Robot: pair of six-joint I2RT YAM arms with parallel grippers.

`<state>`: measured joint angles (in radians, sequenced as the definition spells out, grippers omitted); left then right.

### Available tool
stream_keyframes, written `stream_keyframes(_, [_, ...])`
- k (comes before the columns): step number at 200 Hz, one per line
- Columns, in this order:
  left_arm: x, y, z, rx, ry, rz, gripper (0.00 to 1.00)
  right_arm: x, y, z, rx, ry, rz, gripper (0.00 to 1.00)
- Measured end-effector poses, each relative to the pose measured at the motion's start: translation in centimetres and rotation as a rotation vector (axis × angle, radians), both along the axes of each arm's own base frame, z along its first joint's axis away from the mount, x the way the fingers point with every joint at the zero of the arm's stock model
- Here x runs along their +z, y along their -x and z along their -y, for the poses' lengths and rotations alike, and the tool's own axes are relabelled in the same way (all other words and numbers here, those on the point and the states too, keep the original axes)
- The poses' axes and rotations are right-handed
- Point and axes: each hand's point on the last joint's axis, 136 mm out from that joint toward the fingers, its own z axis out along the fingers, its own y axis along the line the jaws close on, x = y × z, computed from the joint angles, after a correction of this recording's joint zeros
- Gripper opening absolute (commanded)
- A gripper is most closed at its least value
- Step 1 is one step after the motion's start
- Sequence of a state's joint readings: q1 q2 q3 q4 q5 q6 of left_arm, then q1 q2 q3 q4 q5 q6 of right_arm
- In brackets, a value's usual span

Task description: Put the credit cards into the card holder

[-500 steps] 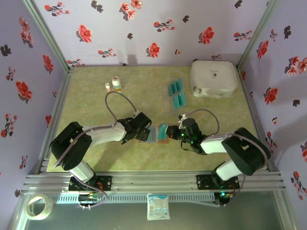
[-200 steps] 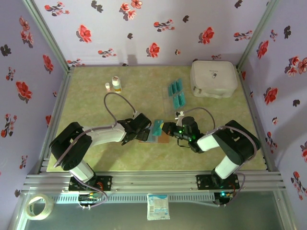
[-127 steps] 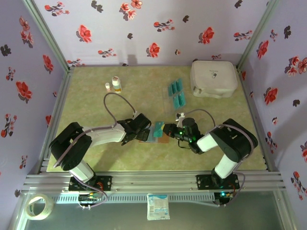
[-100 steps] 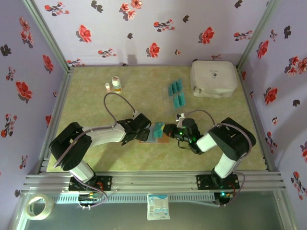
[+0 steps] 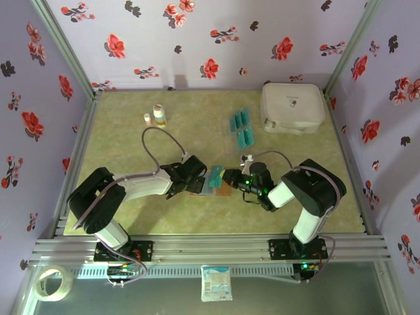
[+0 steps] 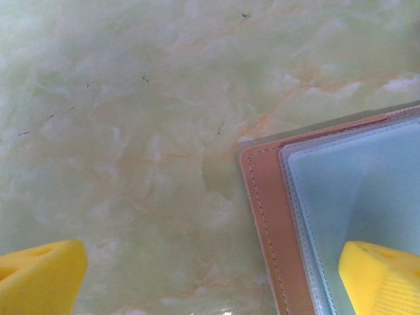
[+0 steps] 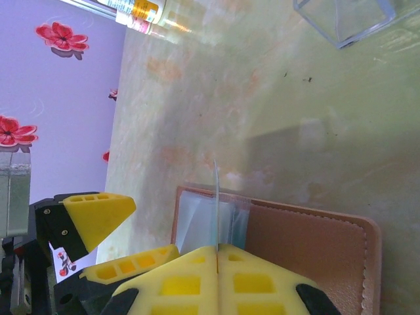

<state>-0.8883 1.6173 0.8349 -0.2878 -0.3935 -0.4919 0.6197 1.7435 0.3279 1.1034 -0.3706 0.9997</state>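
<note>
Top external: both arms meet over the card holder point(image 5: 223, 189), open flat near the middle of the marbled green counter point(image 5: 197, 111); spare teal credit cards point(image 5: 241, 128) lie well behind it. Left wrist: left fingers point(image 6: 384, 279) released and spread wide, one yellow tip over the greyish-blue pockets inside stitched reddish-brown leather. Right wrist: right fingers point(image 7: 190, 282) clenched on one thin, stiff card point(image 7: 216, 197), edge-on at a pocket mouth. Insertion seems in hand; next, the card likely needs a straight slide in

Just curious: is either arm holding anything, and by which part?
The right end effector pinches a credit card by one edge; the left end effector holds nothing.
</note>
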Motion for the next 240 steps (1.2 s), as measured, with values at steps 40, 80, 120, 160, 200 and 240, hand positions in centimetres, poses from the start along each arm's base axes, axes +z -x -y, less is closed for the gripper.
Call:
stream_keyframes(40, [0.0, 0.0, 0.0, 0.000, 0.000, 0.000, 1.00, -0.2, 0.0, -0.1, 0.002, -0.006, -0.005, 0.00])
stream_keyframes(80, [0.0, 0.0, 0.0, 0.000, 0.000, 0.000, 1.00, -0.4, 0.1, -0.2, 0.006, -0.021, -0.010, 0.00])
stream_keyframes(120, [0.0, 0.0, 0.0, 0.000, 0.000, 0.000, 1.00, -0.7, 0.4, -0.2, 0.013, -0.035, -0.019, 0.00])
stream_keyframes(160, [0.0, 0.0, 0.0, 0.000, 0.000, 0.000, 1.00, -0.8, 0.7, -0.2, 0.020, -0.038, -0.019, 0.00])
stream_keyframes(200, [0.0, 0.0, 0.0, 0.000, 0.000, 0.000, 1.00, -0.9, 1.0, -0.2, 0.033, -0.044, -0.020, 0.00])
stream_keyframes(240, [0.0, 0.0, 0.0, 0.000, 0.000, 0.000, 1.00, -1.1, 1.1, -0.3, 0.037, -0.051, -0.026, 0.00])
